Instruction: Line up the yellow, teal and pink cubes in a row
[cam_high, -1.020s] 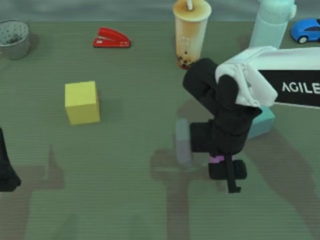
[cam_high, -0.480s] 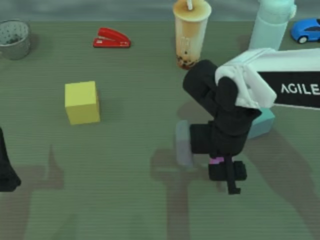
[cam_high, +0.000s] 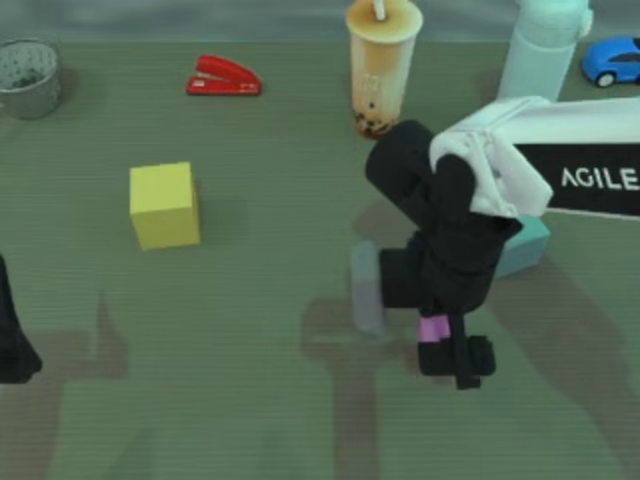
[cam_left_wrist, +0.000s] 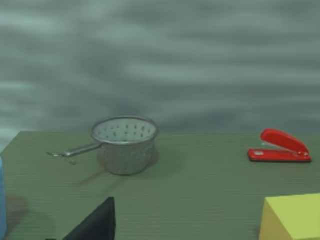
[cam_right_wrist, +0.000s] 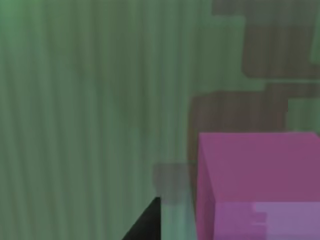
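right gripper (cam_high: 447, 345) open around the pink cube (cam_high: 432, 328), which rests on the table. teal cube (cam_high: 527, 244) just behind the wrist, yellow cube (cam_high: 163, 204) far off leftward; left gripper (cam_high: 12, 345) parked, fingers unreadable.

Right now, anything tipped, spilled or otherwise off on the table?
Nothing stands out. Bubble tea cup, bottle and strainer stand upright, the red stapler lies flat. Yellow cube sits square; teal cube is partly hidden under the right arm, whose gripper is open around the pink cube.
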